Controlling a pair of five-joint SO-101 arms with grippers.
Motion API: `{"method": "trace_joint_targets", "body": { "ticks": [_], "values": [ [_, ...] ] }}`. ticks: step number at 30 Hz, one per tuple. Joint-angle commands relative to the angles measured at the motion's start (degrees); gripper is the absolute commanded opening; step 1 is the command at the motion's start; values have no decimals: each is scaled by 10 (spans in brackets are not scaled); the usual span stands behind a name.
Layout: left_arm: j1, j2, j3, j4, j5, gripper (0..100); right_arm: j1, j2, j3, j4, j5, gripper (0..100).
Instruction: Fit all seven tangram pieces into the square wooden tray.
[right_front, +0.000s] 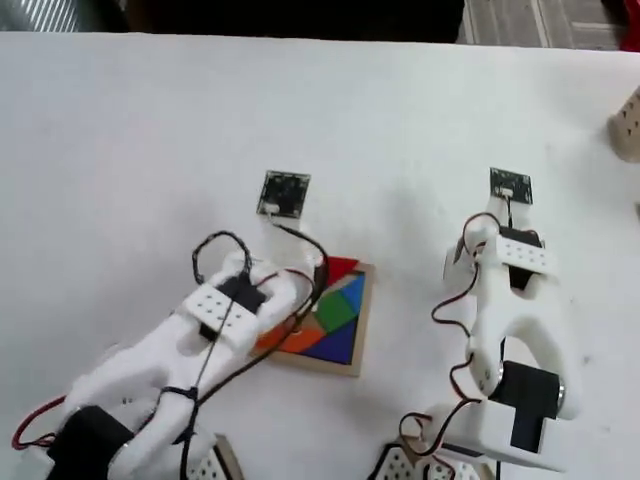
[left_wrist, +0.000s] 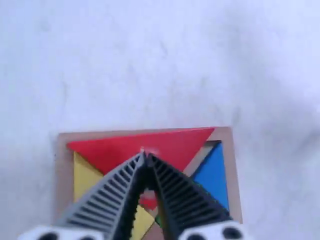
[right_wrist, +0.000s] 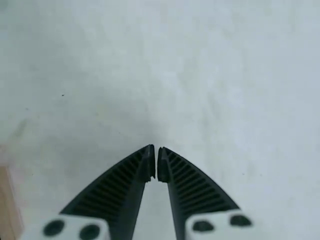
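– Beneath the left gripper (left_wrist: 146, 160), what lies there?
– The red triangle (left_wrist: 142, 144), flat, smooth painted wood. Its long edge runs along the far rim of the square wooden tray (left_wrist: 233, 165), and its square corner points back toward the gripper.
– And the jaws?
– Closed. The ribbed black fingers (left_wrist: 175, 195) meet at the tips over the red face with nothing between them. Whether they touch it, I cannot tell.
– Either side?
– A yellow piece (left_wrist: 84, 176) on one side of the fingers and a blue piece (left_wrist: 212, 172) on the other, with a strip of bare tray floor between blue and red.
– The right gripper (right_wrist: 154, 162)?
– Closed too, a hairline between its tips, holding nothing, above the white table (right_wrist: 200, 75).
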Motion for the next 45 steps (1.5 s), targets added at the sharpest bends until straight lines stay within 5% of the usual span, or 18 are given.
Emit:
{"method": "trace_joint_targets", "body": {
  "ticks": [1, 17, 28, 35, 45],
  "values": [
    [-2, -25, -53, -1, -3, 23, -7, -2, -6, -14, -5, 23],
    [-7, 225, -194, -3, -3, 23, -7, -2, -6, -14, -5, 23],
    [3, 237, -176, -2, -4, 23, -7, -2, -6, -22, -4, 23],
    [-15, 205, -187, 4, -5, 23, -15, -2, -6, -29, -4, 23],
    [-123, -26, -62, 35, -7, 23, -16, -29, 2, -7, -5, 19]
  ]
}}
